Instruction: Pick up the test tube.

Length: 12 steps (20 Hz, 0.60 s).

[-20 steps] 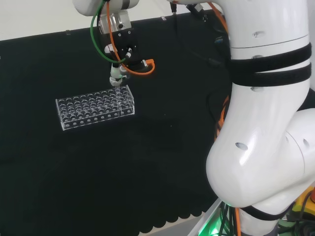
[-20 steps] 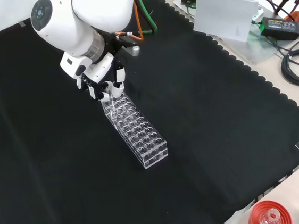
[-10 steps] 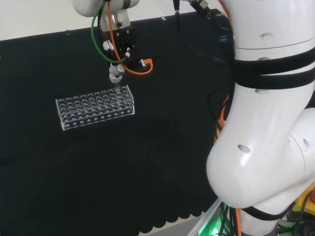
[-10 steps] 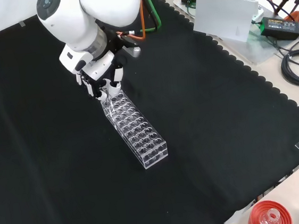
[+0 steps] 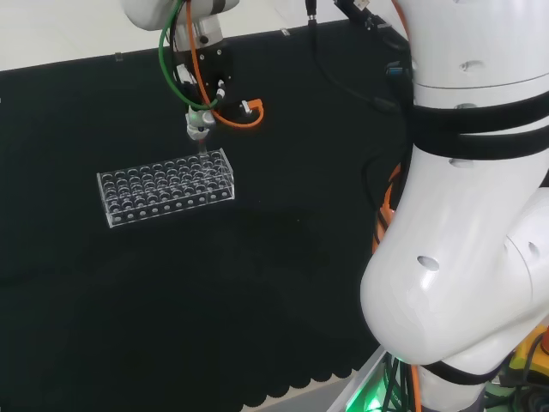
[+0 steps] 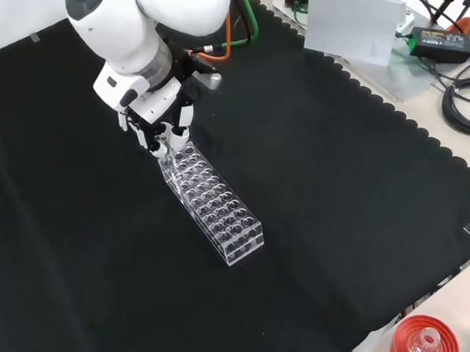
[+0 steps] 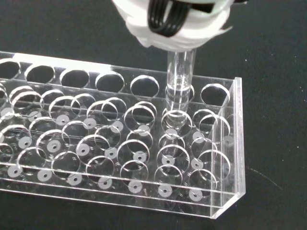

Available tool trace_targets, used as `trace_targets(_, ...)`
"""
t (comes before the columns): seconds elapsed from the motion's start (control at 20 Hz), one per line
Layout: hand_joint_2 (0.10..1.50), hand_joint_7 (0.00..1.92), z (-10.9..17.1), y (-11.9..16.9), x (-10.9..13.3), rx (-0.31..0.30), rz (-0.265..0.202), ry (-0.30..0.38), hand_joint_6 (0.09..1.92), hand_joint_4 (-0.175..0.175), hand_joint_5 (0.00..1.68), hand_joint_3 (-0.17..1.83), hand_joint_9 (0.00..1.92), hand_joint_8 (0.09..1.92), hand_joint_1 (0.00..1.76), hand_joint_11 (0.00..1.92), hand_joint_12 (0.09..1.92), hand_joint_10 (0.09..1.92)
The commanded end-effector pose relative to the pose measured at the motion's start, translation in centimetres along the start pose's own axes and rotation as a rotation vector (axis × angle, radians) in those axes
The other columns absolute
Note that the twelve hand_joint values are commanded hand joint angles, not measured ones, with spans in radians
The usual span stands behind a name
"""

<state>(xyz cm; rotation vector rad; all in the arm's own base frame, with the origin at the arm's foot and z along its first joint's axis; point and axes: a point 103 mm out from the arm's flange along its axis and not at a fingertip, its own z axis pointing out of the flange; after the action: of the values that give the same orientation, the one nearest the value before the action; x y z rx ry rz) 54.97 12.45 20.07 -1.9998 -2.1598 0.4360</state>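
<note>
The wrist view alone shows the hand (image 7: 175,21) grasping a test tube (image 7: 180,79) partly inside the rack (image 7: 120,139) on black cloth (image 6: 348,214).

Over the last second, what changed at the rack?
The hand has risen from the end of the rack, drawing the test tube upward; in the wrist view the tube's lower part still sits in its hole. The fingers stay curled on the tube. The rack has not moved on the black cloth.
</note>
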Motion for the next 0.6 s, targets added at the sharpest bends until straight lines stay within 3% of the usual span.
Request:
trace_targets(0.05,0.77,1.79,-0.4,-0.2,-0.2,-0.009,-0.002,0.003,0.38,-0.175,1.36,0.34,1.37,0.38,1.43,1.01,1.15,0.41)
trace_targets(0.6,0.75,1.80,-3.5,-1.0,-1.4,-0.063,-0.015,0.010,0.37,-0.175,1.36,0.38,1.38,0.37,1.43,1.02,1.15,0.40)
